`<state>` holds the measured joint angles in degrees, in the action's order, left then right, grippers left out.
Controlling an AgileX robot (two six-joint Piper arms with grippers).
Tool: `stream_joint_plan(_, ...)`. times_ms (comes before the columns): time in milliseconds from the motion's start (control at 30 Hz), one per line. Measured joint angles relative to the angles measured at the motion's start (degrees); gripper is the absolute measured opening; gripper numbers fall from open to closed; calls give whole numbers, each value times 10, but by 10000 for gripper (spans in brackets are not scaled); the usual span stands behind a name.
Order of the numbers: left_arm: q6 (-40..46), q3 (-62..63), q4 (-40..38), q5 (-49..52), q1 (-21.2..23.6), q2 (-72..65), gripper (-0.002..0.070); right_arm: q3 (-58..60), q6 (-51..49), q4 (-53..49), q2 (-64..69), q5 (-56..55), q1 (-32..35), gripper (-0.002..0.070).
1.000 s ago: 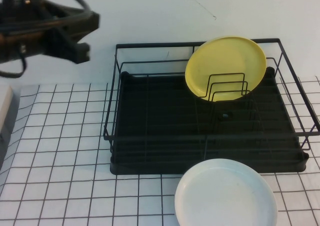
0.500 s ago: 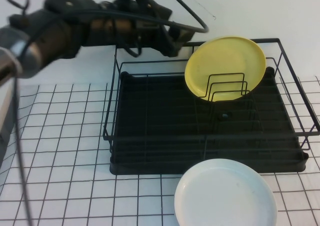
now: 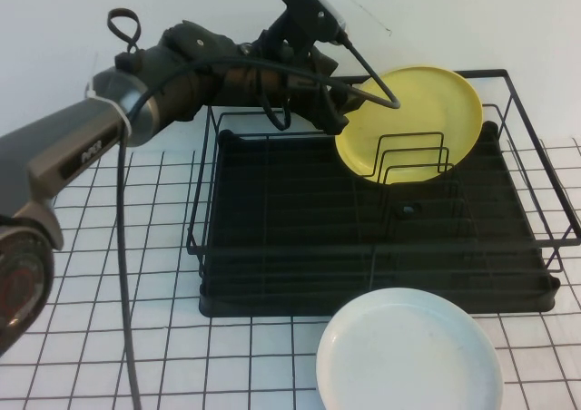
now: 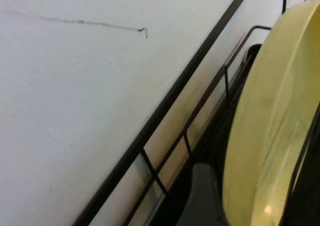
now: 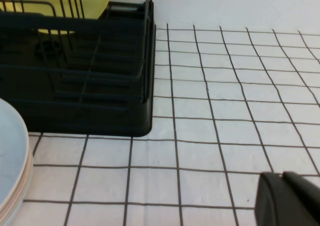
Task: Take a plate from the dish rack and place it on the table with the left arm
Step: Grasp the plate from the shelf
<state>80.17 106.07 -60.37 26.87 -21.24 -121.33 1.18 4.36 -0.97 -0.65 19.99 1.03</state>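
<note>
I've got the left arm (image 3: 172, 61) reaching over the back-left corner of the dish rack (image 3: 272, 274), w/ the left gripper (image 3: 334, 120) right at the left edge of the yellow plate (image 3: 410, 122). The gripper is wide open.

The plate stands on edge in the rack's rear right part, leaning back toward the top rail, propped by the upright wire dividers (image 3: 410, 159) in front of it. That's why the approach is from the side/back: the rim is the only part free to pinch. In the left wrist view the plate (image 4: 270, 131) fills the side of the frame, v. close, w/ the rack rail (image 4: 165, 111) running past.

A white plate (image 3: 410, 356) lies flat on the table (image 3: 100, 247) just in front of the rack (not the target). The right gripper (image 5: 287, 198) only peeks in at the corner of its own cam, parked low over the grid table right of the rack; it's fully shut.

My read: still the reach/grasp step, plate not lifted yet.
</note>
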Motion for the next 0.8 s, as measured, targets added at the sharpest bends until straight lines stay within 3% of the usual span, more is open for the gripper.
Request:
stream_joint_plan(533, -18, 71, 5, -24, -1, -93, 464, 0, 0, 0, 0, 0, 0, -3)
stream_joint_plan(800, -32, 73, -1, -54, -4, -109, 316, 0, 0, 0, 0, 0, 0, -3)
